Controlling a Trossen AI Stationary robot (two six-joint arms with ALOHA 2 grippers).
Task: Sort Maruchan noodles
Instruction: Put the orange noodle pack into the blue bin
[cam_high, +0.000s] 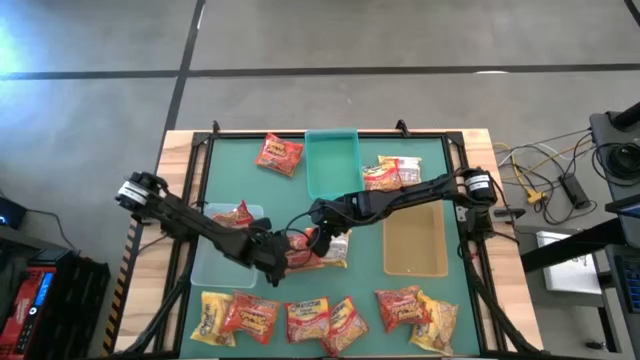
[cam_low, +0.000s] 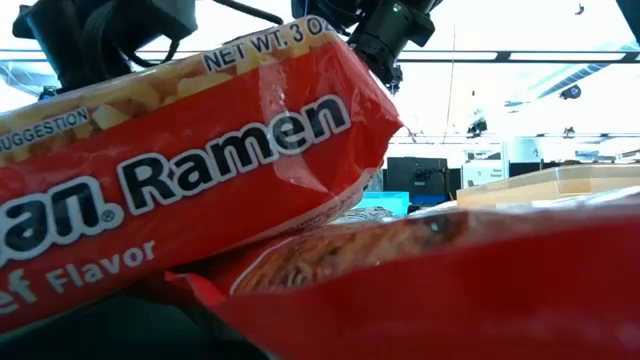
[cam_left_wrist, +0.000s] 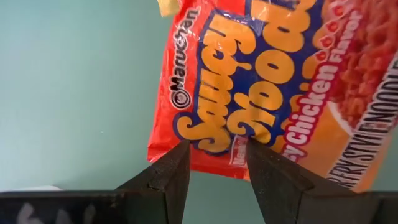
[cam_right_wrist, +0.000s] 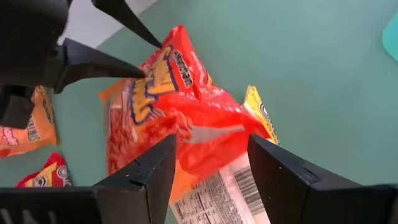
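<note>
Red packet (cam_low: 200, 170) close in my low view: "NET WT. 3 OZ", "Ramen", "SUGGESTION", "Flavor"; the brand word is cut to "an".

Orange packet (cam_left_wrist: 267, 87) ahead of my left fingers (cam_left_wrist: 165, 180): "Maruchan", "Saucy Noodles", "Chicken Flavor", "STYLE NOODLE" in part.

On my other packets I can read little.

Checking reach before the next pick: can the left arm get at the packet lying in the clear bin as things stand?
Probably yes. The left gripper sits at an orange packet mid-table, just beside the clear bin. The packet in the bin lies uncovered, though the left arm itself crosses over that bin.
</note>
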